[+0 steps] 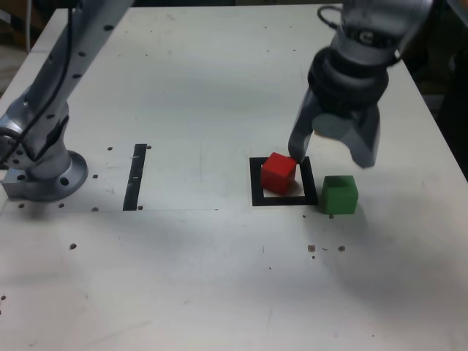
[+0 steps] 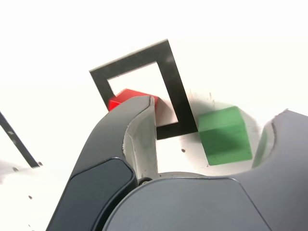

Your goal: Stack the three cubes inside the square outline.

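**benchrat:** Where's everything sitting relative to the square outline (image 1: 284, 202)?

**z1_tinkerer:** The red cube (image 1: 278, 172) is inside it, turned a bit out of line with the border and sitting toward the near side of the white centre as the exterior view shows it. One corner looks like it laps over the black border, but I can't say for sure. The green cube (image 1: 340, 194) is outside the outline, just beside its edge on the exterior view's right, flat on the white table (image 1: 219, 278). It looks close to touching the border or just clear of it. No yellow cube in either view.

**benchrat:** And the gripper?

**z1_tinkerer:** The gripper (image 1: 333, 157) hangs above the outline's far corner on the exterior view's right, pointing down, jaws spread wide with nothing between them. One fingertip is right at the red cube's upper edge; can't tell if it's touching. The other finger sits above the green cube, clear of it. The wrist view agrees: red cube peeking out behind one finger, green cube in the gap.

**benchrat:** Anything else?

**z1_tinkerer:** A narrow black strip (image 1: 136, 177) well off the outline toward the exterior view's left, with the arm's base (image 1: 45, 172) beyond that.
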### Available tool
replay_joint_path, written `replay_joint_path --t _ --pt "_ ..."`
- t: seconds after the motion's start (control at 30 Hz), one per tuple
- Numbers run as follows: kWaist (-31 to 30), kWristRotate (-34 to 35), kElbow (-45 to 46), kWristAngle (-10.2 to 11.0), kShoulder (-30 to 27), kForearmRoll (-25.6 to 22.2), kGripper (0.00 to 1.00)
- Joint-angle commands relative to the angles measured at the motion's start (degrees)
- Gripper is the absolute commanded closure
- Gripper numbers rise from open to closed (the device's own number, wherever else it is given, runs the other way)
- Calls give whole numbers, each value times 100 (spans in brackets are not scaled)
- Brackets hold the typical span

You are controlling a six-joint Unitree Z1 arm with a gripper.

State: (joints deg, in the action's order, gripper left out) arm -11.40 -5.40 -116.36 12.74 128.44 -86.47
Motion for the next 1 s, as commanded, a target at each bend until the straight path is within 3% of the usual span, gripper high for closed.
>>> replay_joint_path --t 0.0,0.23,0.33,0.6,0.97 --pt "-11 -196 -37 147 -206 -28 1" --pt "325 -1269 -252 561 -618 -142 1" --pt "646 -1439 -248 603 -680 -265 1" --pt "1575 -1944 -204 336 -481 -233 1" --pt "1877 -2149 -304 49 224 174 7"
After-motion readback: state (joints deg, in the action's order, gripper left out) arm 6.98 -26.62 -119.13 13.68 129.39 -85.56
